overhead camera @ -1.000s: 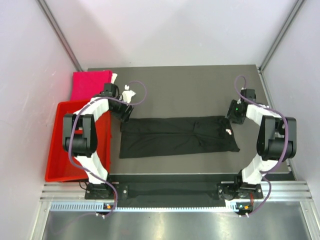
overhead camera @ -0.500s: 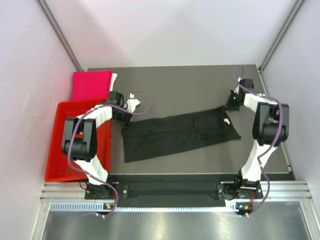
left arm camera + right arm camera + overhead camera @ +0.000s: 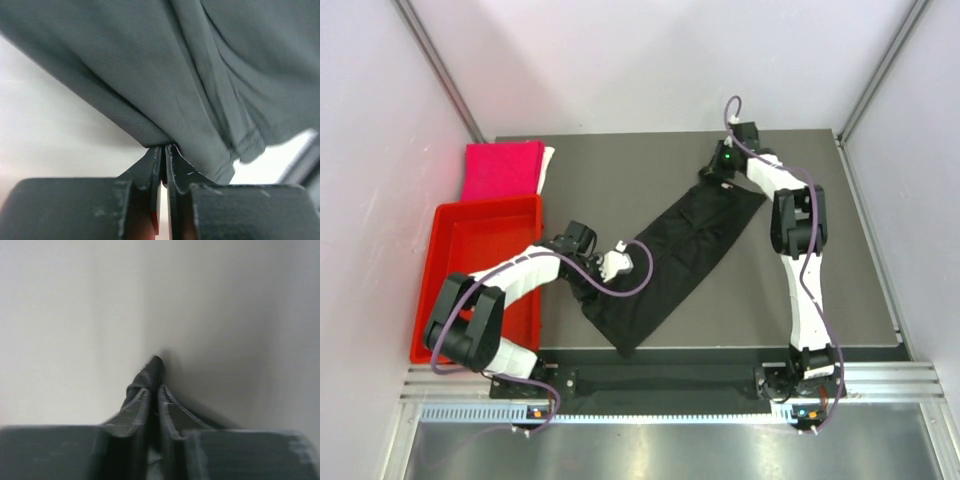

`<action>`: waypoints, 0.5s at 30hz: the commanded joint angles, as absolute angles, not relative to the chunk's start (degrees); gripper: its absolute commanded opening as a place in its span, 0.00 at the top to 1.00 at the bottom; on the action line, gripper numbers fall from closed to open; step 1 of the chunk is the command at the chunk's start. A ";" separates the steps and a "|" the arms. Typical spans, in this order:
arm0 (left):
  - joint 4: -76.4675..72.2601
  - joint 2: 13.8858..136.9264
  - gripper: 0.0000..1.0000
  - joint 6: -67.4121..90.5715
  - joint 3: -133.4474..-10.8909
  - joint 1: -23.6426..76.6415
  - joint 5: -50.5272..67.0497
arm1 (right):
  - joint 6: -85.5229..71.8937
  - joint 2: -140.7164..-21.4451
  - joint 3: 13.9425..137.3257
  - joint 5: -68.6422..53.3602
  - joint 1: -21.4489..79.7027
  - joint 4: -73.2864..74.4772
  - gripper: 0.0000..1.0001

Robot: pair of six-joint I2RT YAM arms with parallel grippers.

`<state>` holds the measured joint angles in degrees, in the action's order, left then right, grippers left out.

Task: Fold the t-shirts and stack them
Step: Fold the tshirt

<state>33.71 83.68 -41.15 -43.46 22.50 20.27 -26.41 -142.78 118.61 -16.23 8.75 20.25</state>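
The black t-shirt (image 3: 680, 250) lies folded long, slanting from the near left to the far right of the table. My left gripper (image 3: 592, 284) is shut on its near-left end; in the left wrist view the grey-looking cloth (image 3: 200, 60) hangs from the pinched jaws (image 3: 165, 146). At the far end my right gripper (image 3: 712, 175) is shut on a corner, and a dark tip of cloth (image 3: 153, 367) pokes out between its fingers (image 3: 154, 389). The folded magenta-pink t-shirt (image 3: 500, 170) sits at the far left with a white edge (image 3: 548, 160) beside it.
A red plastic tray (image 3: 470, 215) stands along the left side, under the left arm's elbow. Grey walls close in on both sides and at the back. A dark rail (image 3: 660, 378) runs along the table's near edge.
Both grippers have shut on the black t-shirt's ends and swung it from level to a diagonal. The right one went far and left, the left one near and right.
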 commanded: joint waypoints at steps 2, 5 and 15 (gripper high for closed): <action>46.57 81.48 0.89 -42.63 -42.01 23.03 24.17 | -30.58 -143.97 121.12 -15.21 9.67 20.92 0.81; 49.74 77.27 0.75 -43.07 -41.84 22.94 23.48 | -29.01 -141.77 121.37 -14.24 9.41 21.88 0.55; 50.89 68.56 0.48 -39.29 -44.21 19.96 12.84 | -23.82 -124.30 113.32 -6.25 2.04 27.78 0.35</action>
<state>49.69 71.68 -40.23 -42.02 22.00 16.01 -25.61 -135.76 117.27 -10.50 6.09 25.71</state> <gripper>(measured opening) 0.505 0.649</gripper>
